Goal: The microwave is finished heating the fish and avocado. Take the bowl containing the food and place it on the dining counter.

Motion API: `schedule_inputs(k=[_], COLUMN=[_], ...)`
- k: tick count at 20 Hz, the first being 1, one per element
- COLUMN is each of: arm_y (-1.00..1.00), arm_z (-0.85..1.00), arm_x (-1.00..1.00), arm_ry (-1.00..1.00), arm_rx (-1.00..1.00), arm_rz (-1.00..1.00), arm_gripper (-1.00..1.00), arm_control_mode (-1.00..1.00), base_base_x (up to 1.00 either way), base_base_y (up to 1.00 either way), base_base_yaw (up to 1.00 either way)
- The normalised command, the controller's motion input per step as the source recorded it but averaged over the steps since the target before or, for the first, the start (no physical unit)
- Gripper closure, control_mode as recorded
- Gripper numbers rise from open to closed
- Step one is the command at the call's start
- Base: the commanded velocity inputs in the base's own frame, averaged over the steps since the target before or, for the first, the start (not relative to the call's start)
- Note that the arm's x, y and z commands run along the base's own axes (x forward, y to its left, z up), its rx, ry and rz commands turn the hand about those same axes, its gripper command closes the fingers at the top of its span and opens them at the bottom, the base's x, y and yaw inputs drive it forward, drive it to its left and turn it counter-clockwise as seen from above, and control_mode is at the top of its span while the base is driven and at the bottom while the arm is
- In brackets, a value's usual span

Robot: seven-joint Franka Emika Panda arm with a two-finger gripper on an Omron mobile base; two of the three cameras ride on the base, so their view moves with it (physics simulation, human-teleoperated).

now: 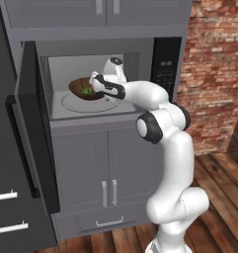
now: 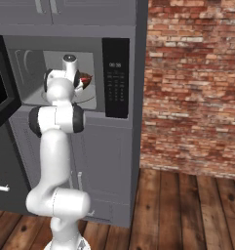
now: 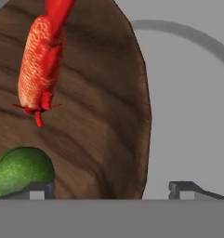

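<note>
Grey cabinetry, brick wall to the right, microwave open. Bowl inside the cavity, tilted, with fish and avocado in it; whether it is raised off the turntable or resting on it cannot be told for certain. Gripper astride the bowl's rim, one fingertip inside by the avocado, the other outside; still wide open, not yet clamped on the rim. Door swung wide to the left. Risks ahead: food sliding out of the tilted bowl, rim slipping from a thin pinch, bowl knocking the cavity frame on withdrawal.

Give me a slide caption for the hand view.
End effector straddles the wooden bowl's rim, fish and avocado inside.
</note>
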Motion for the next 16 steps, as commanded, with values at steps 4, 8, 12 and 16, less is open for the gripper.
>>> schedule_inputs(k=[4,8,12,16], arm_y=[0.0,0.0,0.0,0.0], arm_z=[-0.59,-0.04,0.0,0.0], arm_x=[0.0,0.0,0.0,0.0], arm_ry=[0.0,0.0,0.0,0.0], arm_rx=[-0.03,0.0,0.0,0.0], arm_rz=[0.0,0.0,0.0,0.0], arm_gripper=[1.0,1.0,1.0,1.0], arm_control_mode=[-1.0,-1.0,-1.0,-1.0], base_base_x=[0.0,0.0,0.0,0.0], base_base_y=[0.0,0.0,0.0,0.0], base_base_yaw=[0.0,0.0,0.0,0.0])
